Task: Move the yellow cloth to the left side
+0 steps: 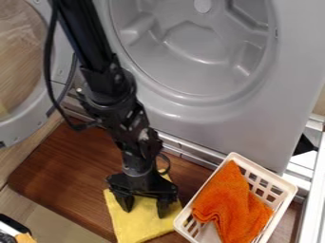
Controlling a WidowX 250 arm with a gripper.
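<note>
The black gripper (145,206) hangs down over the yellow cloth (141,225), in the lower middle of the view. Its two fingers stand apart, open, with flat yellow fabric showing between and below them. Whether the fingertips touch the cloth I cannot tell. The cloth lies spread on the brown wooden board (62,176), left of the white basket, and the gripper covers part of its upper area. A small piece of yellow shows just right of the wrist.
A white plastic basket (289,186) holding an orange cloth (230,201) stands at the lower right. Behind the board rises a grey washing machine (209,118), its round door (62,66) swung out at the left. A dark object with orange sits at the bottom left corner.
</note>
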